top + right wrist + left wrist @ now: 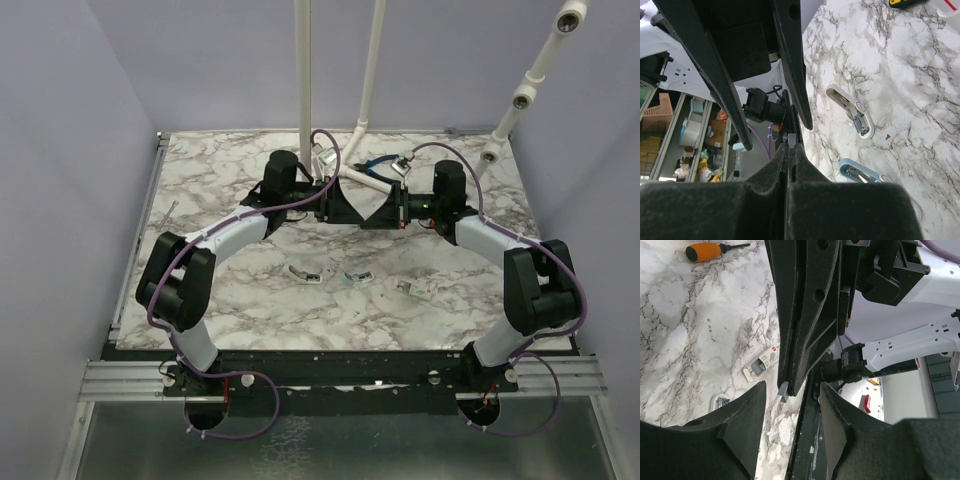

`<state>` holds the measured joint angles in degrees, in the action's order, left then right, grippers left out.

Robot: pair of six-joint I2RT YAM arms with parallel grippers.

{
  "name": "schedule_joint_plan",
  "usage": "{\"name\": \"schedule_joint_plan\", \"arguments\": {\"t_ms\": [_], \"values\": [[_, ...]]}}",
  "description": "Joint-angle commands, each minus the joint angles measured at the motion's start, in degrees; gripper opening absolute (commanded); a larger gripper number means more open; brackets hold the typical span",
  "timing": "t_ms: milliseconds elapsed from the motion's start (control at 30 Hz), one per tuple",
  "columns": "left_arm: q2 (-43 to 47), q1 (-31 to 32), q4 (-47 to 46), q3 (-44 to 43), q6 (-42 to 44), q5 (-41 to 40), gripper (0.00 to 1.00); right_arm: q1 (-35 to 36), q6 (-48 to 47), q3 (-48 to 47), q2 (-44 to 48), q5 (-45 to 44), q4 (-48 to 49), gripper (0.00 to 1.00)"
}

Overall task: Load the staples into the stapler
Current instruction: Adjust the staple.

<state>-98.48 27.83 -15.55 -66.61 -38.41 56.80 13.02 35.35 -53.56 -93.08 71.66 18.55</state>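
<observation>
Left wrist: right tool (789, 385) pinching staples (783, 391) blocks centre; orange screwdriver (705, 251) beyond.

Nothing is really reading as text here. The small white cardboard box (761, 364) lying on the marble tabletop (690, 340) is showing a red mark and tiny print, but it's coming out too blurry.

The left arm (235, 232) and right arm (492, 238) look alike: smooth white link shells between bulky black joint housings. A purple cable (276, 398) runs along each arm and loops at its base. Both bases are bolted to a black plate (340, 368). The left gripper (792, 390) and right gripper (790, 146) each have 2 matt black, wedge-shaped fingers pierced by round holes. A small green light (427, 207) glows on the right wrist.
</observation>
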Motion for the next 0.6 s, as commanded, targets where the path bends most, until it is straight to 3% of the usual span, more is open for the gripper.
{"name": "schedule_joint_plan", "arguments": {"t_ms": [0, 367, 567], "values": [[2.92, -1.2, -3.46, 1.21, -1.37, 1.1, 0.48, -0.48, 0.51, 0.96, 0.53, 1.42, 2.11, 0.01], [3.04, -1.14, -3.47, 1.69, 0.39, 0.57, 0.43, -1.59, 4.75, 3.16, 1.48, 2.04, 8.49, 0.01], [2.3, -1.04, -3.45, 1.48, 0.8, -0.8, 0.49, -1.59, 7.81, 4.08, 1.82, 3.34, 13.33, 0.01]]}}
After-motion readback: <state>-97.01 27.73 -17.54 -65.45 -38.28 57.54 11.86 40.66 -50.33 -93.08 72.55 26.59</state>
